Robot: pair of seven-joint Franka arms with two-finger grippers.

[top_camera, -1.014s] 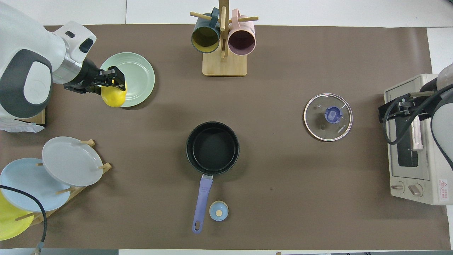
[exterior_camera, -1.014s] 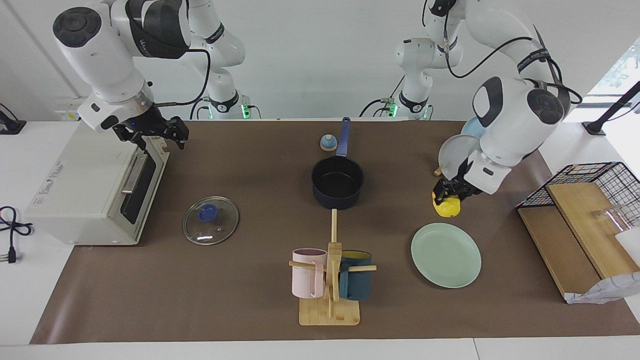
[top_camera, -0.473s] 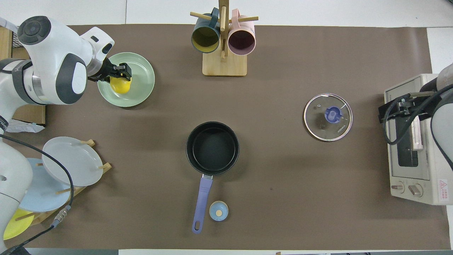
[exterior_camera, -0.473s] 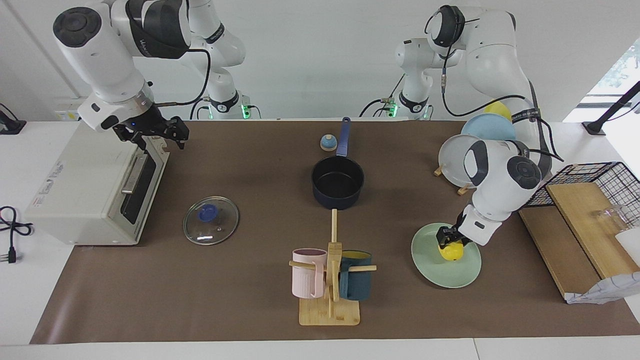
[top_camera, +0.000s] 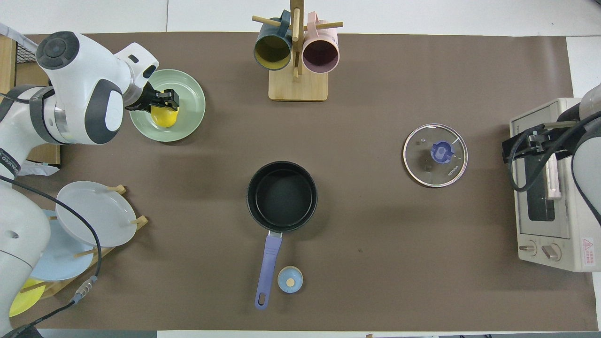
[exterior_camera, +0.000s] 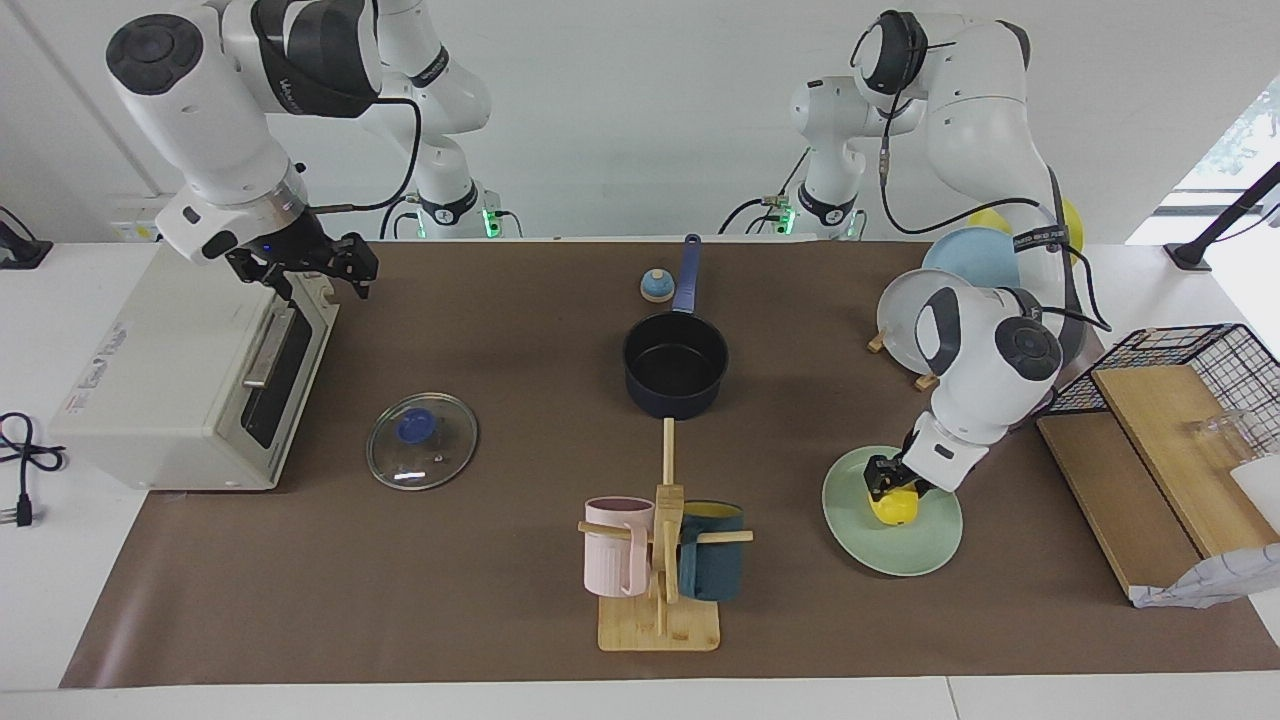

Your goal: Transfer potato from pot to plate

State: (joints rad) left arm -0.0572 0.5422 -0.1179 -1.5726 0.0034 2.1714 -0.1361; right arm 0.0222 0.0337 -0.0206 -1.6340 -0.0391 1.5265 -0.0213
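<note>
Left gripper (exterior_camera: 886,484) holds potato (exterior_camera: 893,507) on plate (exterior_camera: 925,550); lid (top_camera: 435,155) reads KONKA

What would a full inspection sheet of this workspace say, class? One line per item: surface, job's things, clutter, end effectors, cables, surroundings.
Surface: brown mat over a white table.
Job's things: small yellow lumpy potato over the pale mint-green round plate, whether it rests on it unclear; dark navy saucepan empty.
Clutter: glass lid, wooden mug tree, small blue bell, plate rack.
End effectors: left end effector shut on the potato; right end effector open, waiting over the white toaster oven.
Cables: black lead beside the oven.
Surroundings: wire basket, wooden boards.
</note>
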